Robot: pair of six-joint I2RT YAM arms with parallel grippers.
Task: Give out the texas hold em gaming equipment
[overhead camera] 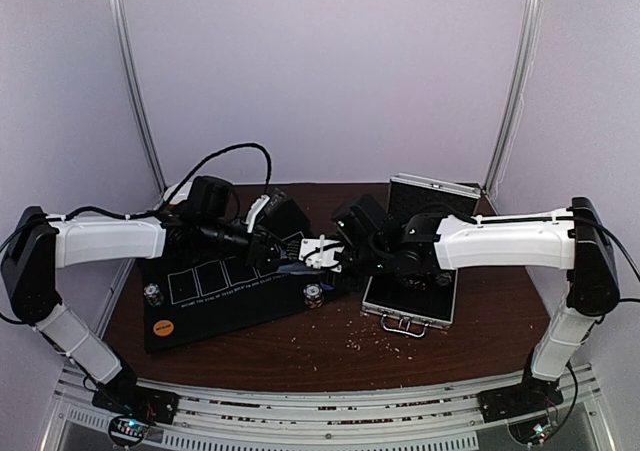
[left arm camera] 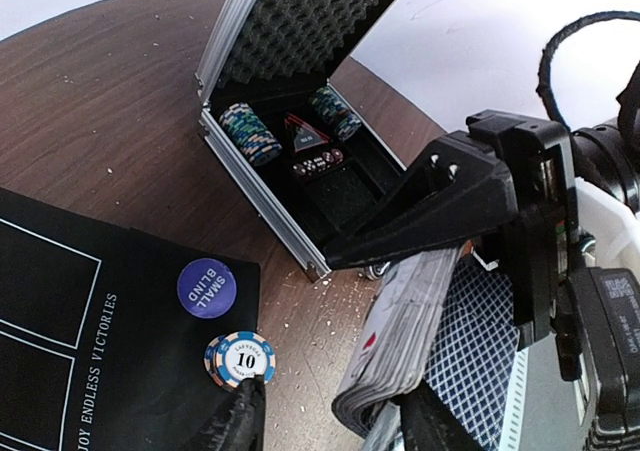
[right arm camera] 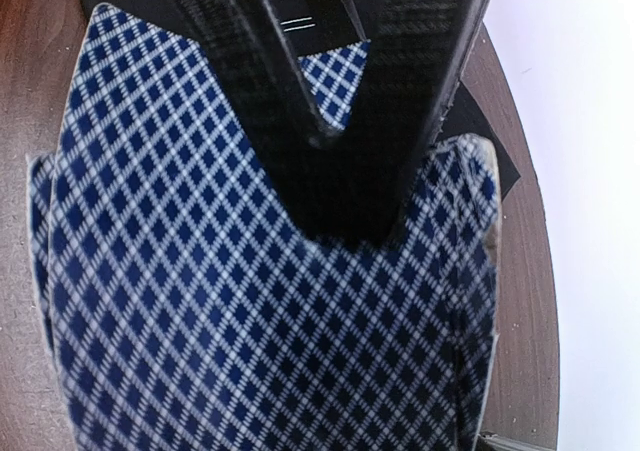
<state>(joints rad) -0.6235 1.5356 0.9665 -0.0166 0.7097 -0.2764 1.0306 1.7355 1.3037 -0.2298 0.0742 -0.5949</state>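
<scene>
My right gripper (right arm camera: pixel 350 221) is shut on a deck of playing cards (right arm camera: pixel 260 321) with blue diamond backs. It holds the deck over the black mat's (overhead camera: pixel 230 296) right edge. In the left wrist view the deck (left arm camera: pixel 410 331) hangs from the right gripper (left arm camera: pixel 450 201). My left gripper (left arm camera: pixel 330 396) is open, with its right finger against the deck's lower edge. Its left finger hangs over a chip stack (left arm camera: pixel 240 359) marked 10. A purple small blind disc (left arm camera: pixel 206 287) lies beside that stack. Another chip stack (overhead camera: pixel 153 293) and an orange disc (overhead camera: pixel 163 323) sit at the mat's left end.
The silver case (left arm camera: pixel 260 156) stands open right of the mat, its lid (overhead camera: pixel 430 196) up. Rows of chips (left arm camera: pixel 250 134) and dice lie inside. Crumbs are scattered on the brown table (overhead camera: pixel 330 346). Black cables loop behind the left arm (overhead camera: pixel 235 161).
</scene>
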